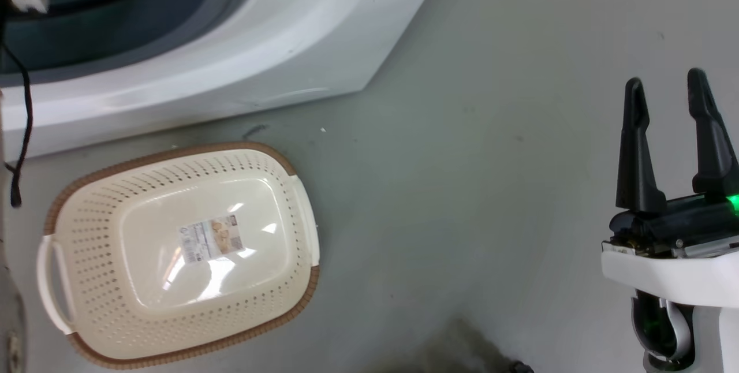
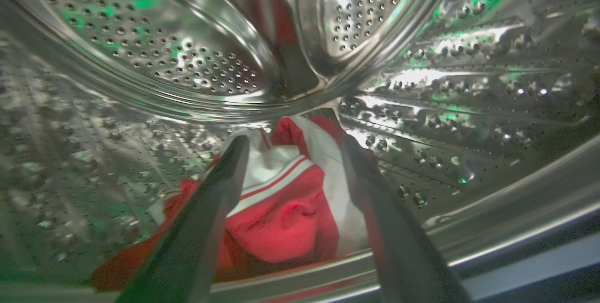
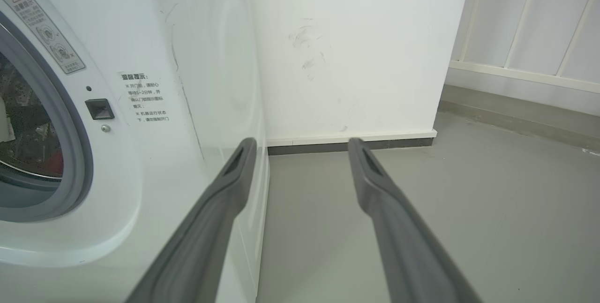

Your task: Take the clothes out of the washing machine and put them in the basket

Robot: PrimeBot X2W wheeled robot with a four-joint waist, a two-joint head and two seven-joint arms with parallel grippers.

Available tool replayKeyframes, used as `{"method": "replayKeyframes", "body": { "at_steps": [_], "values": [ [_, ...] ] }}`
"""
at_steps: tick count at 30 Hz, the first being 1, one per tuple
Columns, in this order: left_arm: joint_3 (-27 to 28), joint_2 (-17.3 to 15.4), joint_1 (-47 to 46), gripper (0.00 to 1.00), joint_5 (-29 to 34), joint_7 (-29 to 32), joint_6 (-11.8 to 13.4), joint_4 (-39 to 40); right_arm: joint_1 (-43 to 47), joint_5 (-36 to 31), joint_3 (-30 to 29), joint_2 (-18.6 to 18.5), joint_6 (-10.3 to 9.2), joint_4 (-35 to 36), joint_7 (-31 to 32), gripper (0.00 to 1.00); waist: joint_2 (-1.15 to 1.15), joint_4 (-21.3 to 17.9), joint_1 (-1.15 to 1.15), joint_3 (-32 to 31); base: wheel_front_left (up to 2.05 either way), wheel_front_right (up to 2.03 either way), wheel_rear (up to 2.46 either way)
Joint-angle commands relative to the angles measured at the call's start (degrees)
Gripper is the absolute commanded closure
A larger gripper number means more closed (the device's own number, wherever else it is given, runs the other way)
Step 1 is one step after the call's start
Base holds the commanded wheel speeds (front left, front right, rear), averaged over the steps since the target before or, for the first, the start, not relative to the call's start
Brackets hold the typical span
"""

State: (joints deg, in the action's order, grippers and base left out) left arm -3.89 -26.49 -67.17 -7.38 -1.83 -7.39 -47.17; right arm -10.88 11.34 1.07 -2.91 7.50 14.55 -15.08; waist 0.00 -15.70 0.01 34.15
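Note:
The white washing machine (image 1: 242, 44) stands at the top left of the head view, its grey porthole ring (image 1: 115, 26) facing me. In the left wrist view my left gripper (image 2: 291, 141) reaches inside the perforated steel drum (image 2: 140, 59), open, its fingers straddling the red and white clothes (image 2: 281, 200) on the drum floor. The cream basket (image 1: 173, 252) sits on the floor in front of the machine with nothing in it, a paper label on its base. My right gripper (image 1: 667, 87) hangs open at the right over bare floor; its own view shows it (image 3: 302, 146) beside the machine's side.
A black cable (image 1: 23, 119) dangles at the left edge by the machine front. Grey floor (image 1: 491, 159) spreads to the right of basket and machine. A white wall (image 3: 351, 49) with a dark skirting stands behind the machine.

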Motion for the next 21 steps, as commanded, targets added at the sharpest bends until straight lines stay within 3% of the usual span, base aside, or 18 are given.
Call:
{"method": "replayKeyframes", "body": {
  "at_steps": [1,21],
  "values": [
    [-1.2,-0.8,-2.1,0.0,-1.1,2.0,0.0,-0.6,-1.2,0.4,0.3,0.0,-0.02,0.6,-0.1,0.0,0.0,-1.9,-0.01,3.0,0.0,0.0,0.0],
    [-24.6,-14.5,-25.9,0.0,-17.8,42.7,0.0,3.6,-5.6,5.3,2.0,0.0,-0.02,8.1,-0.1,0.0,0.0,-7.8,-0.01,14.2,0.0,0.0,0.0]
  ]
}}
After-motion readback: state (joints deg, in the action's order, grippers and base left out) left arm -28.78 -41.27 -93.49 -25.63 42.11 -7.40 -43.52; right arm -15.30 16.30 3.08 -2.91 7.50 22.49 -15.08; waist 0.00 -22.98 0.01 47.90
